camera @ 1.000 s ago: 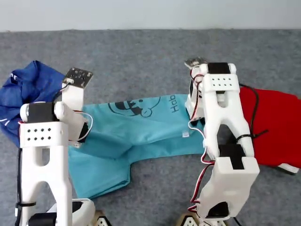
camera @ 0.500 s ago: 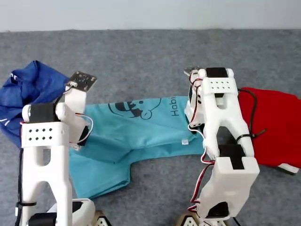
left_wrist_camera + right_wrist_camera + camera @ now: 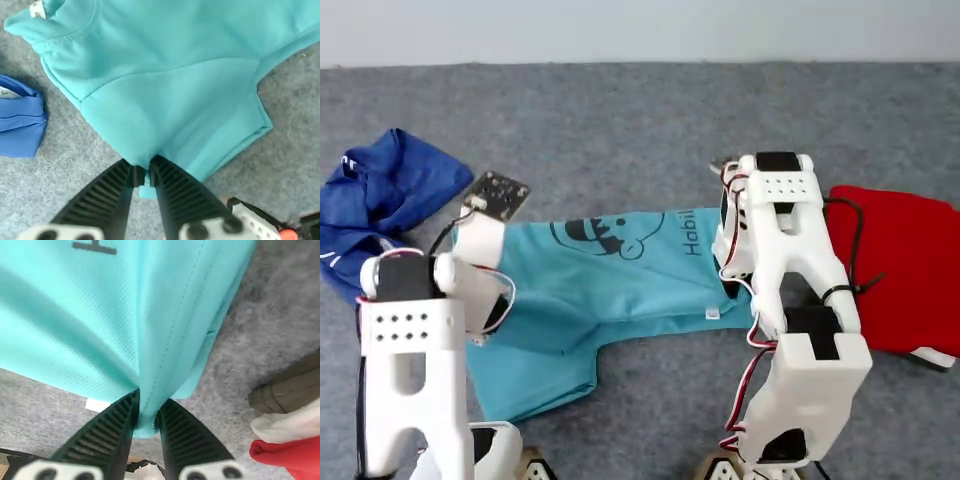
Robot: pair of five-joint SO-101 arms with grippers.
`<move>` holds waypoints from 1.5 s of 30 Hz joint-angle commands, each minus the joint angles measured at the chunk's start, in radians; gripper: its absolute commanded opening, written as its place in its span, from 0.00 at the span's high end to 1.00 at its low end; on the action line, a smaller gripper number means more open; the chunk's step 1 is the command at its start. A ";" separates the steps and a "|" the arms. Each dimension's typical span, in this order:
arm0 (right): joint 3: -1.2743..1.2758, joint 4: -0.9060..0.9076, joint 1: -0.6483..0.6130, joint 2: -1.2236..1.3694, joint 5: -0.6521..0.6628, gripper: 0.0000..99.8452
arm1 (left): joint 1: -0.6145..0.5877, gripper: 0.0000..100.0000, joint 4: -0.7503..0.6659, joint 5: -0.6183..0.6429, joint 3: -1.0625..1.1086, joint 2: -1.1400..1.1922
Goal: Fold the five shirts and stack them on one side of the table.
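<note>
The left gripper (image 3: 143, 170) is all but closed, its jaws pinching the edge of the teal shirt (image 3: 610, 290); the right gripper (image 3: 147, 402) is nipped just as tight on a fold of the same shirt; the shirt spans the grey table (image 3: 620, 110) between the two arms. The high view gives the layout: a crumpled blue shirt (image 3: 380, 195) beside the left arm, a red shirt (image 3: 905, 265) beside the right; the right wrist view adds olive cloth (image 3: 290, 387) and white cloth (image 3: 295, 422) just beside the red.
</note>
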 commanded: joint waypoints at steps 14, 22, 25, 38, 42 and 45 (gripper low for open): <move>0.101 -0.074 0.061 -0.048 -0.008 0.99 | -0.006 0.99 0.025 -0.046 0.045 -0.060; 0.114 -0.074 0.064 -0.050 -0.008 0.91 | -0.006 0.98 0.025 -0.046 0.045 -0.058; 0.115 -0.071 0.065 -0.050 -0.006 0.85 | -0.006 0.98 0.025 -0.046 0.045 -0.058; 0.071 -0.004 0.062 -0.059 -0.002 0.80 | -0.006 0.88 0.025 -0.044 0.067 -0.060; 0.041 0.005 0.071 -0.058 -0.002 0.80 | -0.006 0.88 0.021 -0.043 0.070 -0.060; 0.015 -0.002 0.087 -0.050 -0.002 0.80 | -0.006 0.88 0.006 -0.043 0.050 -0.055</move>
